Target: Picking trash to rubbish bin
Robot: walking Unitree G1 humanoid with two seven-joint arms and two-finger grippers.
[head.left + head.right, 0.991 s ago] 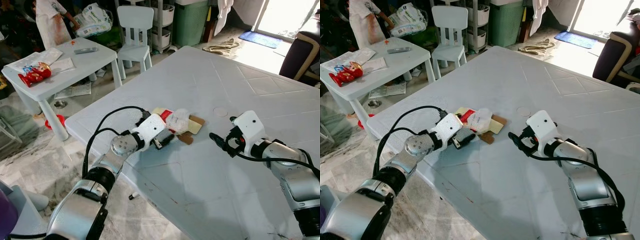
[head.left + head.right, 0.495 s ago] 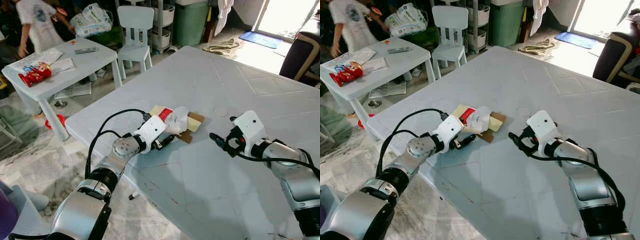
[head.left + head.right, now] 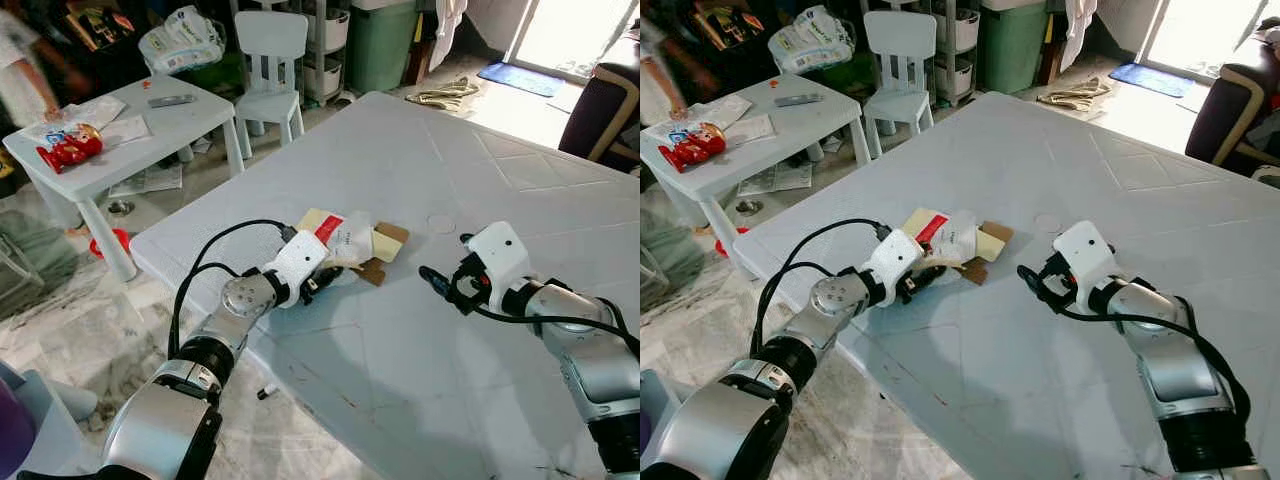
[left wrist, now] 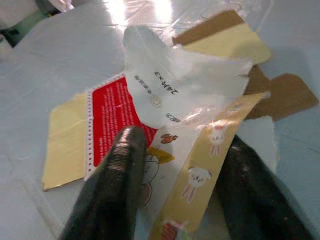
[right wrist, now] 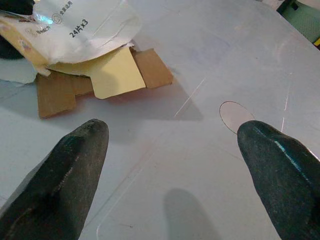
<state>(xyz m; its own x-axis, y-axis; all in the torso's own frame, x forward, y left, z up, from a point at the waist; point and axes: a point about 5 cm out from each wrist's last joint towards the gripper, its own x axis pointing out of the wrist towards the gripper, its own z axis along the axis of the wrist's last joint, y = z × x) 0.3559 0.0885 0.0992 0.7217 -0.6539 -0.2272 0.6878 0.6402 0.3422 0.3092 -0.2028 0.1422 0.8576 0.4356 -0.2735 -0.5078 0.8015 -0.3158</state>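
A crumpled white and red plastic wrapper [image 3: 345,235] lies on flat yellow and brown cardboard pieces [image 3: 388,243] near the left edge of the big white table [image 3: 480,150]. My left gripper [image 3: 318,285] reaches it from the table's edge. In the left wrist view the wrapper's rabbit-printed strip [image 4: 200,175] runs between the two black fingers [image 4: 117,175], which are open around it. My right gripper [image 3: 437,283] is open just above the table, a short way right of the cardboard [image 5: 112,72], with nothing between its fingers [image 5: 65,165].
A small white table [image 3: 130,135] with a red packet [image 3: 68,148] and papers stands at the back left, a white child's chair [image 3: 270,60] behind it. A green bin [image 3: 380,45] stands further back. A person [image 3: 20,85] is at the far left. A dark armchair [image 3: 600,100] is at right.
The left gripper has closed in on the wrapper, which has shifted slightly left toward it. The person at the back has moved left. The right arm has stayed still.
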